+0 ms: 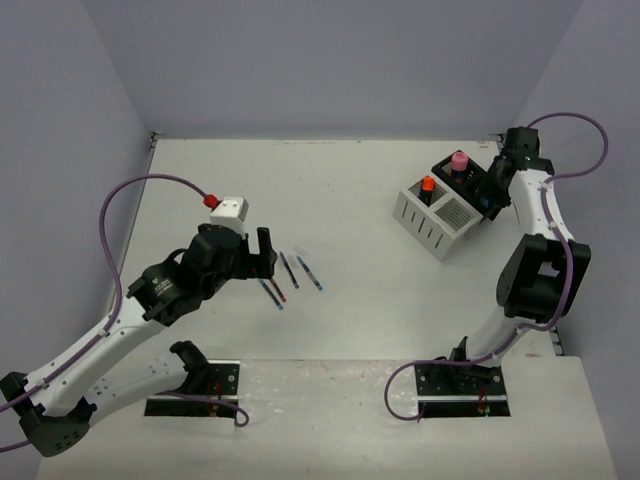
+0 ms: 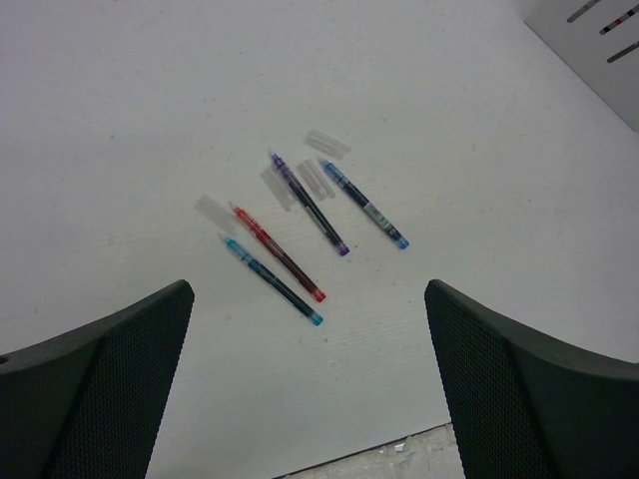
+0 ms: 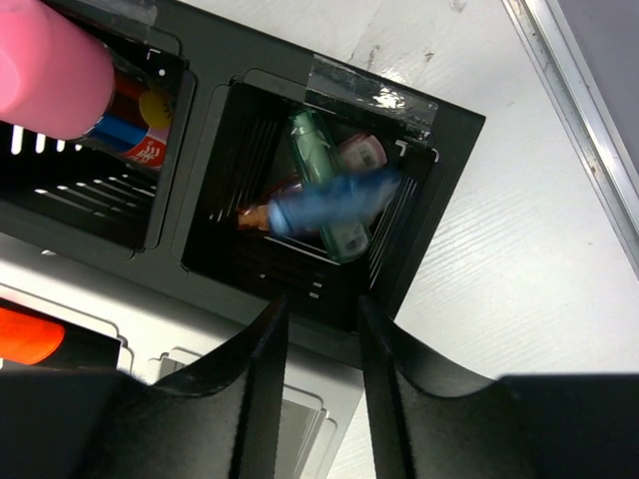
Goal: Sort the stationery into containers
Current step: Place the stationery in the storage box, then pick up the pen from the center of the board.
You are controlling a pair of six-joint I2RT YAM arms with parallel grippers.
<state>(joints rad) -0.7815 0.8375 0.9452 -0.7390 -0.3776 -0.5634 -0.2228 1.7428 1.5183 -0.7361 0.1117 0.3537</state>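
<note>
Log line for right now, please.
left gripper: open above four pens | right gripper: jaws parted, empty, above black box | blue highlighter: inside black box, blurred

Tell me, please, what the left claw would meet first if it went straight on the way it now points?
Most likely the thin red pen and the thin teal-tipped pen beside it, lying on the white table ahead of the open left claw; depth is unclear.

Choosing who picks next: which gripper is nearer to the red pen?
Left. The left gripper hovers open well above the red pen on the table; the right gripper is far across the table, above the black box.
</note>
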